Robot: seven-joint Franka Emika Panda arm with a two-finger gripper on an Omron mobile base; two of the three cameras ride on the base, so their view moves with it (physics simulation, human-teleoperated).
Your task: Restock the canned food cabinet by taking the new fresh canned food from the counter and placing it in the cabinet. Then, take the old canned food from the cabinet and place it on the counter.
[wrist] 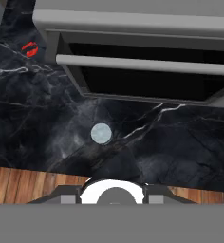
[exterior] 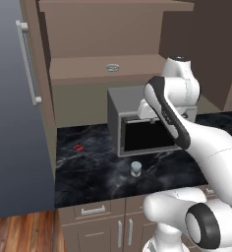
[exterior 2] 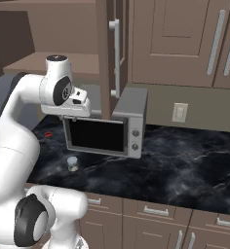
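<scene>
While end effector (exterior 2: 81,108) state is unclear, cylindrical silvery can (exterior: 135,169) tops veined black counter (exterior: 88,172).

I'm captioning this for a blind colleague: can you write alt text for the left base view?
A small upright can stands on the black marble counter in front of a grey microwave. Above, a flat round tin sits on the brown cabinet shelf. The white robot arm rises at right.

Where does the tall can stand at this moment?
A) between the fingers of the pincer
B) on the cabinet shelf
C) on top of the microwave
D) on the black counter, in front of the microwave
D: the can stands upright on the counter just before the microwave, free of any grasp.
</scene>
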